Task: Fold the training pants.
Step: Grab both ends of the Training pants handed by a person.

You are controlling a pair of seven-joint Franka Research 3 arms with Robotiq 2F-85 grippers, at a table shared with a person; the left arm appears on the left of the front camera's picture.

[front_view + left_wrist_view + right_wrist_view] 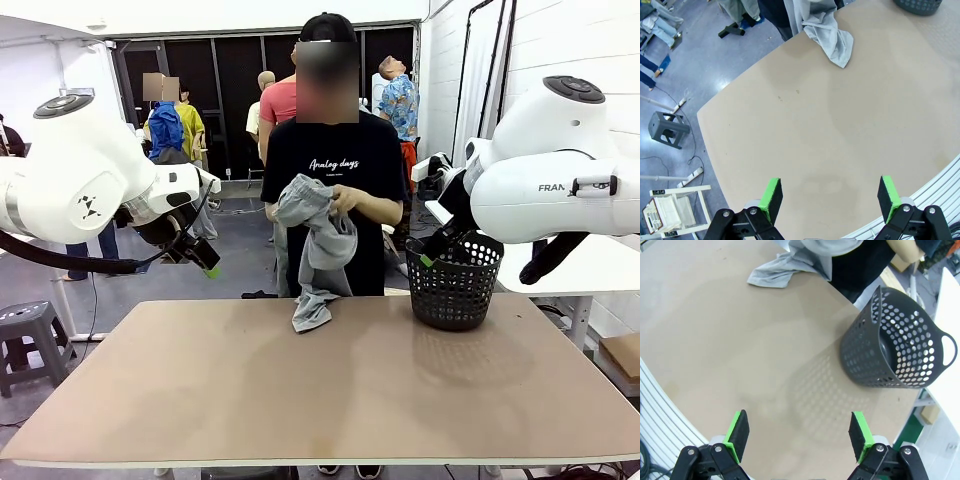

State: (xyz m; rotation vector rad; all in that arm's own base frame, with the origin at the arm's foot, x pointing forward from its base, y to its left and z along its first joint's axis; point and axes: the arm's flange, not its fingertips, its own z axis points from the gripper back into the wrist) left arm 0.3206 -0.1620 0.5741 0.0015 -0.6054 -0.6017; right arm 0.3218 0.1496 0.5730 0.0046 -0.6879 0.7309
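Jaws wide both sides over bare desk (815, 125); front gives me person's hand (343, 200) holding training pants (328, 245) (cuff on far edge).

You have pants (320, 240) of soft, matt grey cloth, limp and creased. Your counter (300, 390) is a smooth, matt tan board with faint smudges. The basket (456, 290) is dull black perforated plastic. The left arm (70, 180) wears a glossy white plastic shell, and its pads (771, 197) look matt green.
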